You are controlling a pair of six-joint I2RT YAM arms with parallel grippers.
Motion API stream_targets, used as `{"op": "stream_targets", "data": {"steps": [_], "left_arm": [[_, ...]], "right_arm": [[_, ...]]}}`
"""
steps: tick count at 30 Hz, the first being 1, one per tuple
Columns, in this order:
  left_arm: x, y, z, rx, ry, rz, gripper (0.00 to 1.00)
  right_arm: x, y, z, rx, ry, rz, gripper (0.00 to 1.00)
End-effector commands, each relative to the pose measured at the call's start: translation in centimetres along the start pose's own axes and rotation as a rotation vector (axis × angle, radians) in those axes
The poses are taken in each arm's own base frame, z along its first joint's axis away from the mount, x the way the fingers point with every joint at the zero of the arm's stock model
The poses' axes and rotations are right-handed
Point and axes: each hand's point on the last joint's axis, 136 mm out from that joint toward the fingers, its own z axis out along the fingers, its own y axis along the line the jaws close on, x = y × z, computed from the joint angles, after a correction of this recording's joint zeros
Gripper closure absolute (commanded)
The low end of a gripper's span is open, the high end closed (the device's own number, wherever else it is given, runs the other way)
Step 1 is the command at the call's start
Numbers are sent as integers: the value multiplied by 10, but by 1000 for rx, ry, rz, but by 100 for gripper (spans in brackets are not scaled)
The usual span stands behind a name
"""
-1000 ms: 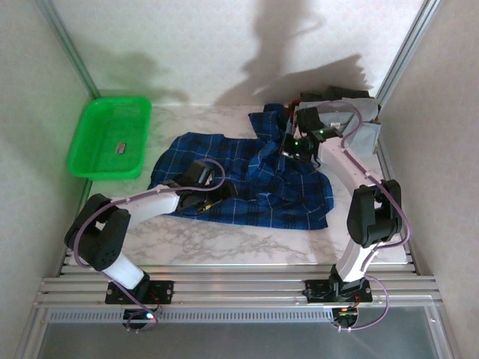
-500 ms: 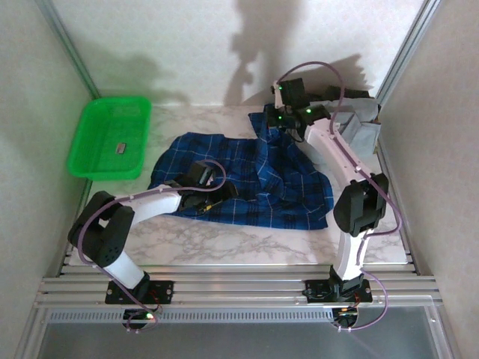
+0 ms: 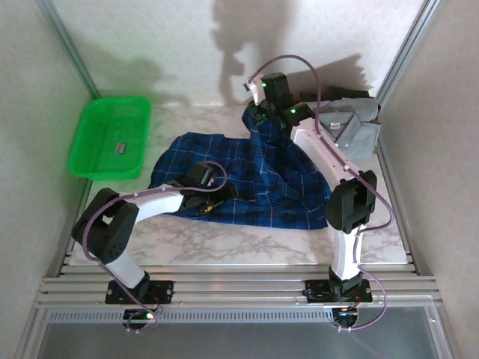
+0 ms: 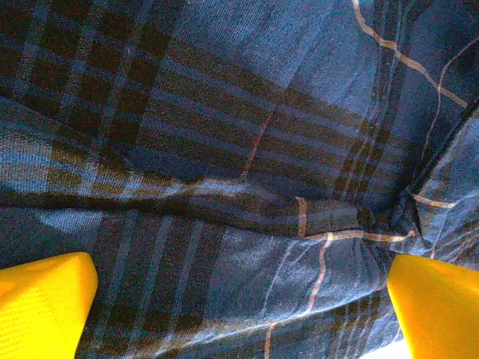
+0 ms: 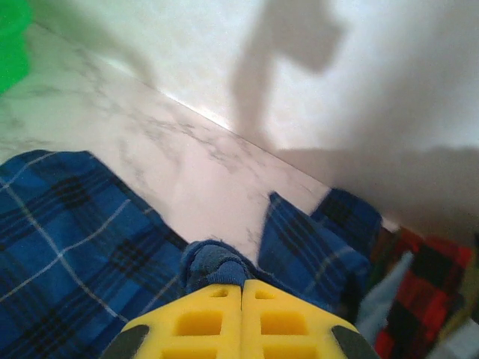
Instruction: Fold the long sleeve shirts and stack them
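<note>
Spread across the middle of the marble table (image 3: 224, 243): the dark blue plaid shirt (image 3: 254, 183), pale lines and all, with its far edge drawn up into a peak near the back wall.

Up at that peak, raised off the table, the right gripper (image 3: 257, 114). From the right wrist camera, a clear look: yellow fingers (image 5: 292, 318) clenched flat against each other, pinching a small wad of the blue cloth at their tips. More plaid below, to either side.

Down low now, over the shirt's near-left part, the left gripper (image 3: 215, 198). Fingers (image 4: 45, 303) flung wide, one yellow tip in each lower corner of the left wrist camera. Released, gripping nothing. Between and beyond them, wrinkled plaid and a folded hem. Touching the cloth or just above it? Cannot tell.

Off to the left, near the shirt's left end, the green basket (image 3: 81, 161) against the side wall, with some small dark object (image 3: 120, 149) on its floor.

Back right corner: a folded grey shirt (image 3: 363, 134), darker folded shirts (image 3: 348, 93) just behind it. From the right wrist, also a patch of red-and-black checked cloth (image 5: 419, 299) there.
</note>
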Motion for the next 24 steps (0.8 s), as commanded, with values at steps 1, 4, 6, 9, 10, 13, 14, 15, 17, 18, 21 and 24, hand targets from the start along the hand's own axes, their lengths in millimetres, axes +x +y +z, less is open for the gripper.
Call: {"op": "stream_targets", "data": {"steps": [1, 4, 6, 9, 10, 13, 14, 15, 17, 18, 21, 24], "left_arm": [[-9, -17, 1, 50, -6, -27, 0], [-15, -34, -1, 110, -11, -50, 0], [-20, -47, -3, 146, -13, -59, 0], [-32, -61, -5, 168, -30, -59, 0], [-34, -65, -4, 176, -33, -60, 1], [-47, -78, 2, 219, -42, -73, 0], [-54, -83, 6, 220, -47, -64, 0], [-59, -85, 11, 214, -52, -54, 0], [-72, -93, 21, 205, -57, -41, 0], [-77, -97, 25, 212, -56, -39, 0], [-91, -113, 28, 243, -60, -35, 1], [-100, -119, 36, 240, -52, -50, 4]], "right_arm": [[-17, 41, 8, -100, -109, -218, 100], [-11, 66, 8, -172, -156, -292, 100], [-7, 75, 7, -218, -177, -290, 100], [5, 83, 13, -258, -154, -271, 100], [9, 83, 16, -264, -136, -260, 100], [14, 79, 25, -256, -101, -195, 100], [12, 77, 26, -248, -103, -168, 100], [10, 74, 25, -242, -103, -150, 100], [8, 74, 21, -253, -91, -125, 100], [8, 74, 20, -258, -82, -119, 100], [11, 71, 18, -251, -47, -87, 99], [10, 58, 12, -204, -34, -22, 90]]}}
